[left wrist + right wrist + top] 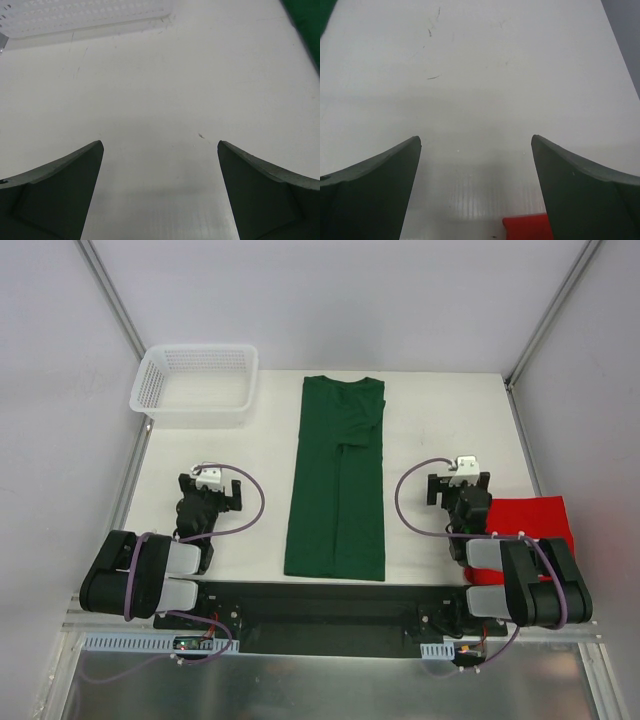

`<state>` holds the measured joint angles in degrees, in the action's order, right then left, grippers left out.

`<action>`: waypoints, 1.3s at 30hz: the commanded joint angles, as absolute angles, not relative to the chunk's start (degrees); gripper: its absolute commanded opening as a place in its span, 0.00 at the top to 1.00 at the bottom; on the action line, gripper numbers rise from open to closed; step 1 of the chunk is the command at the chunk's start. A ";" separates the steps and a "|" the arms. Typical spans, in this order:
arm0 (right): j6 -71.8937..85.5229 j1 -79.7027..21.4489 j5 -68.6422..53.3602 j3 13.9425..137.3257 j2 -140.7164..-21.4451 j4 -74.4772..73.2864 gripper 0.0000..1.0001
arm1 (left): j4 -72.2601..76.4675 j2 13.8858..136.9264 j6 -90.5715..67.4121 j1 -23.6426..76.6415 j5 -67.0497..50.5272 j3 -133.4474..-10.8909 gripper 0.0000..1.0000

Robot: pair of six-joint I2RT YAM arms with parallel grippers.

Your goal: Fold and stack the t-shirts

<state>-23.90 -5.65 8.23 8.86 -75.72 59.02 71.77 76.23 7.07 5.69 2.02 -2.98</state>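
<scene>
While both arms sat low by their bases, you had the left pincer (160, 145) spread wide with nothing between its fingers, over bare tabletop (440, 420) left of the green t-shirt (335, 480). The right pincer (476, 137) was spread wide too, empty, right of the green t-shirt. That shirt lay flat mid-tabletop, sides folded in to make one long narrow strip, collar end away from the arm bases. The red t-shirt (535, 520) lay right of the green t-shirt, well apart from it, at the tabletop's edge and partly hidden under the right arm; how it was folded you couldn't tell. A white mesh basket (195, 385) stood left of the green t-shirt's collar end, near but not touching.
</scene>
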 commanded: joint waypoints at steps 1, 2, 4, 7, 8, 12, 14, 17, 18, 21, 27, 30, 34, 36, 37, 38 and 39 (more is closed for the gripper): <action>-17.84 -3.87 12.48 13.45 -76.03 56.08 0.04 | 73.23 75.85 5.55 6.06 4.02 -5.18 0.01; -17.93 -3.87 12.22 13.80 -76.37 56.07 0.04 | 69.56 76.37 4.32 6.06 9.96 -6.49 0.01; -18.28 -2.47 7.75 14.24 -76.20 54.42 0.04 | 65.50 76.29 1.95 4.40 9.42 -9.66 0.01; -18.19 -2.29 7.03 14.41 -76.29 54.40 0.04 | 65.21 76.64 2.37 4.13 8.01 -9.93 0.01; -18.28 -2.29 7.12 14.41 -76.20 54.40 0.04 | 64.34 76.29 2.98 4.04 3.56 -9.84 0.01; -18.28 -2.29 7.12 14.41 -76.20 54.40 0.04 | 66.01 76.11 5.36 3.78 0.09 -8.79 0.01; -18.19 -2.20 7.03 14.41 -76.11 54.40 0.04 | 65.74 75.94 5.19 3.78 0.09 -8.79 0.00; -18.19 -2.29 7.12 14.33 -76.11 54.49 0.04 | 65.92 75.85 5.19 3.69 0.09 -8.70 0.01; -18.19 -2.29 7.03 14.41 -76.11 54.41 0.04 | 65.92 75.85 5.19 3.69 0.09 -8.70 0.01; -18.19 -2.29 7.03 14.33 -76.11 54.40 0.04 | 66.01 75.85 5.19 3.69 0.09 -8.70 0.01; -18.19 -2.20 7.03 14.41 -76.11 54.40 0.04 | 66.01 75.85 5.19 3.69 0.09 -8.70 0.01; -18.19 -2.29 7.03 14.41 -76.03 54.40 0.04 | 65.92 75.94 5.19 3.60 0.09 -8.79 0.01; -18.28 -2.20 7.03 14.41 -76.11 54.40 0.04 | 65.92 75.85 5.19 3.52 0.09 -8.79 0.01; -18.28 -2.29 7.03 14.33 -76.11 54.40 0.04 | 65.83 75.85 5.19 3.52 0.17 -8.79 0.01; -18.19 -2.20 7.03 14.33 -76.11 54.40 0.04 | 65.83 75.94 5.10 3.52 0.09 -8.88 0.01; -18.28 -2.20 7.03 14.33 -76.11 54.40 0.04 | 65.83 75.94 5.10 3.52 0.09 -8.88 0.01; -18.19 -2.28 7.03 14.33 -76.11 54.49 0.04 | 65.83 75.94 5.10 3.52 0.09 -8.88 0.01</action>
